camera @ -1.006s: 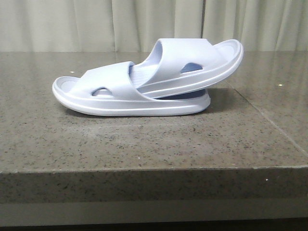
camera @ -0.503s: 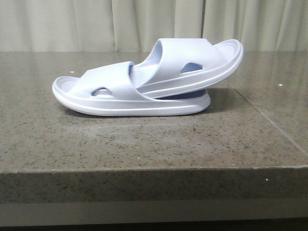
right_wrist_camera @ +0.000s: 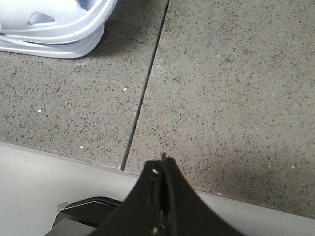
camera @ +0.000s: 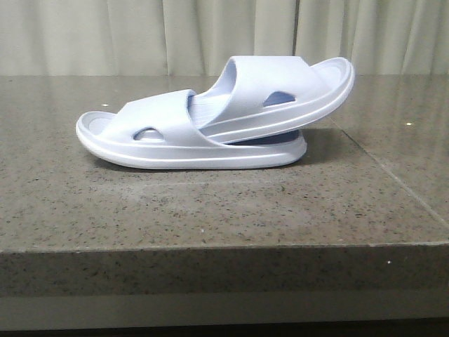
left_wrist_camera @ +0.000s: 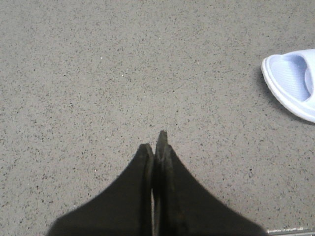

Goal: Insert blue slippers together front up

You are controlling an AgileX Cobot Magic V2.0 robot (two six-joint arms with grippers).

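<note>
Two pale blue slippers lie nested on the speckled stone table (camera: 210, 203). The lower slipper (camera: 154, 137) lies flat with its open end to the left. The upper slipper (camera: 280, 95) is pushed under the lower one's band and tilts up to the right. My left gripper (left_wrist_camera: 156, 140) is shut and empty over bare table; an end of the lower slipper (left_wrist_camera: 293, 83) shows off to one side. My right gripper (right_wrist_camera: 162, 162) is shut and empty near the table's front edge; the stacked slipper ends (right_wrist_camera: 59, 29) lie apart from it. Neither gripper shows in the front view.
A seam (camera: 382, 172) runs across the table on the right, also seen in the right wrist view (right_wrist_camera: 145, 88). The table's front edge (camera: 224, 246) drops off. Pale curtains (camera: 140, 35) hang behind. A dark part of the robot's base (right_wrist_camera: 83, 214) lies below the edge.
</note>
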